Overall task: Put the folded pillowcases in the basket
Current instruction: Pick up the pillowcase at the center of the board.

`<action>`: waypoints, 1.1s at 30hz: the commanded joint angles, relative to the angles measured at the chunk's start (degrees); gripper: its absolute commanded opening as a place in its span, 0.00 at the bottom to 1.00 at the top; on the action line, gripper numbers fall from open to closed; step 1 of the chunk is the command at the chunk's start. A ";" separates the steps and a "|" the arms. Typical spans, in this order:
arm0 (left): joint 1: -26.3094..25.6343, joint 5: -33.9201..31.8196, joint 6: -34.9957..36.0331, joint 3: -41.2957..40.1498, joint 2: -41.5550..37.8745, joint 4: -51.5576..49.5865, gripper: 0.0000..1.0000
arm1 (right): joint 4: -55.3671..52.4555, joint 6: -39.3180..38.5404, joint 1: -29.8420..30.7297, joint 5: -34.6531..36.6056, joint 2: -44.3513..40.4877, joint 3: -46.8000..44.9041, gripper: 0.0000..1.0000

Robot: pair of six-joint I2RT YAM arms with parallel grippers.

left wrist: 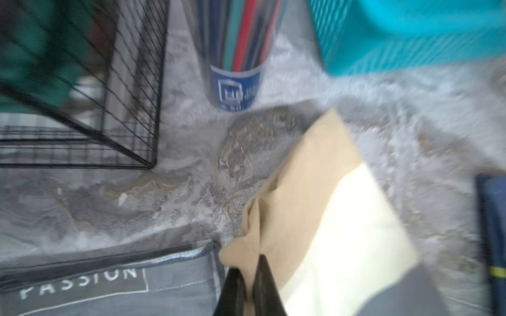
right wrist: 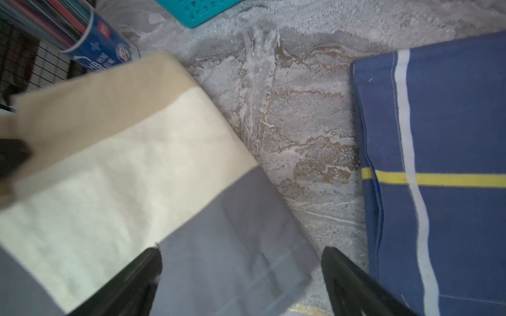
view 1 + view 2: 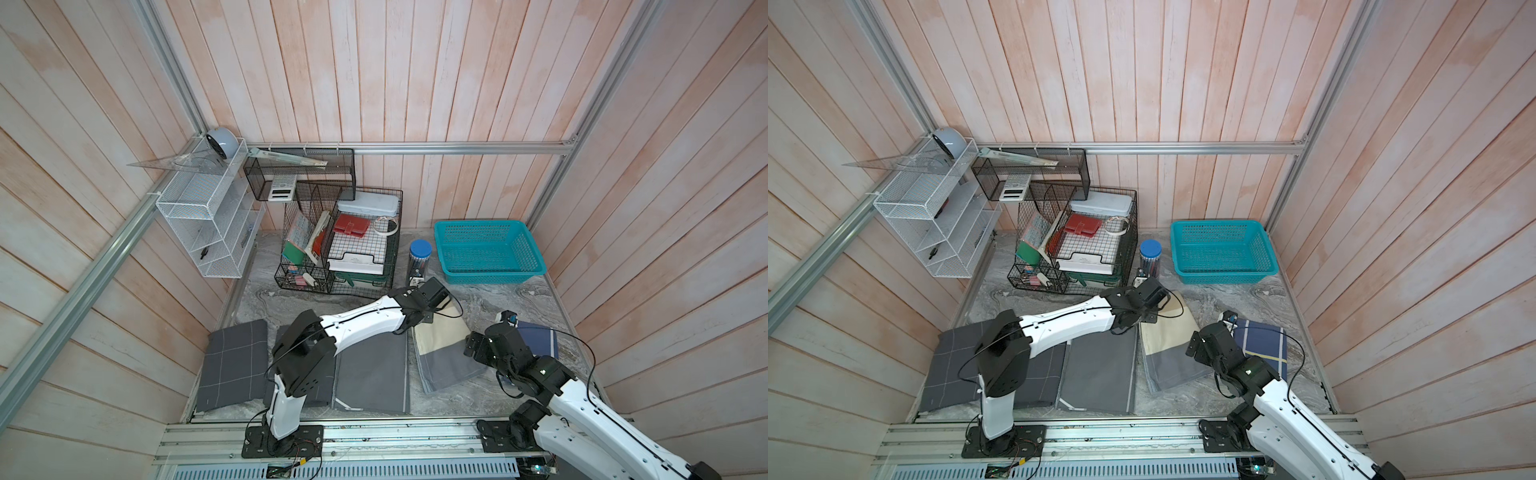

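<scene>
Left gripper (image 1: 249, 273) is clenched on the tan corner of the pillowcase (image 3: 438, 340); the rest of the cloth seems to lie flat. Right gripper (image 2: 241, 254) is spread wide over its grey end, holding nothing. Basket (image 3: 490, 276) is empty, ahead of the left gripper, well apart.

Done: grasp. Left: lift, carry, drop.

Left wrist view shows the pinch. Both top views hide it under the wrist but show the basket's bare interior.

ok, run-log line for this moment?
left gripper: jaws shut on tan-cream-grey pillowcase corner | right gripper: jaws open, holding nothing | basket: empty
</scene>
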 commanded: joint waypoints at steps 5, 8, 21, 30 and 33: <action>0.29 -9.27 -7.85 -7.95 -5.05 2.66 0.00 | 6.45 4.98 -0.21 -6.14 5.10 -2.76 0.96; 0.25 -9.42 -9.40 -9.63 -5.07 2.84 0.00 | 11.35 8.10 0.00 -11.05 7.57 -4.57 0.92; 0.29 -10.30 -11.90 -13.06 -5.55 3.82 0.00 | 22.11 14.22 7.11 -16.21 17.90 -6.59 0.80; 0.29 -9.03 -11.72 -13.06 -5.64 4.55 0.00 | 26.51 13.46 8.53 -19.43 28.91 -4.72 0.55; 0.29 -8.61 -11.47 -12.86 -5.90 4.52 0.00 | 25.08 12.29 8.50 -19.43 31.09 -2.89 0.35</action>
